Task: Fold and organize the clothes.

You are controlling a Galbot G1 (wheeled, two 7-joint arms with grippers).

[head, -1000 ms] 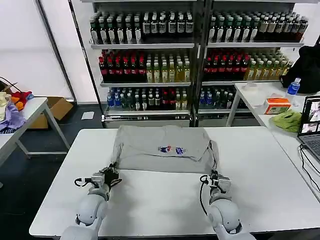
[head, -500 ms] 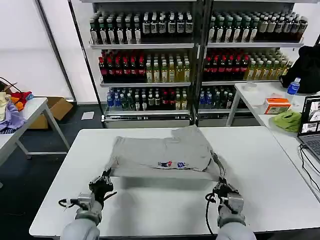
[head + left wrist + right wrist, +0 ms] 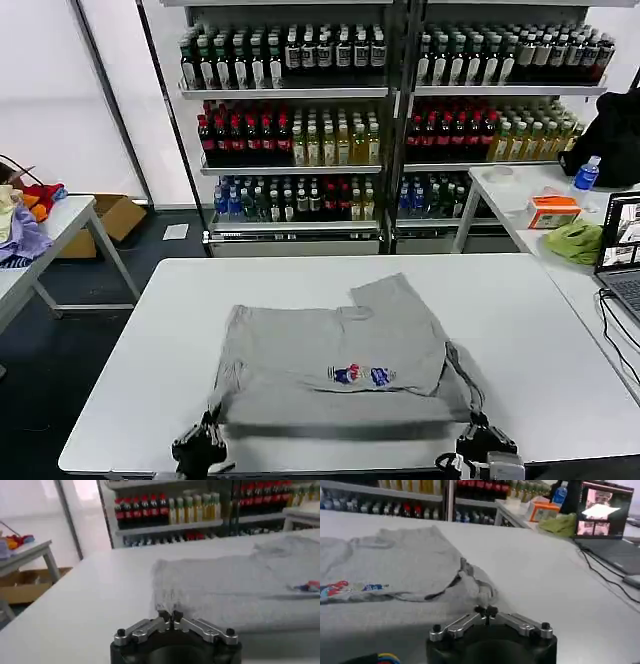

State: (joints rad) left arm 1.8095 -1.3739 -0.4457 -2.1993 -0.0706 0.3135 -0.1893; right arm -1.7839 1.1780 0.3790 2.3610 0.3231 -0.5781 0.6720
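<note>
Grey shirt [image 3: 330, 360] lies folded on the desk [image 3: 520, 330]; my left gripper [image 3: 200, 445] and right gripper [image 3: 482, 440] grip its near corners.

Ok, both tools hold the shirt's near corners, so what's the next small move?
Probably lower both corners onto the table and release. The left tool and right tool are shut on the near corners of the grey shirt, already at the table's front edge; pulling nearer could drag it off.

No text, brand or number can be read anywhere. The multicoloured chest print [image 3: 359, 375] on the grey shirt [image 3: 330, 350] is too small to make out, and the labels on the shelved bottles [image 3: 290, 50] are illegible.
</note>
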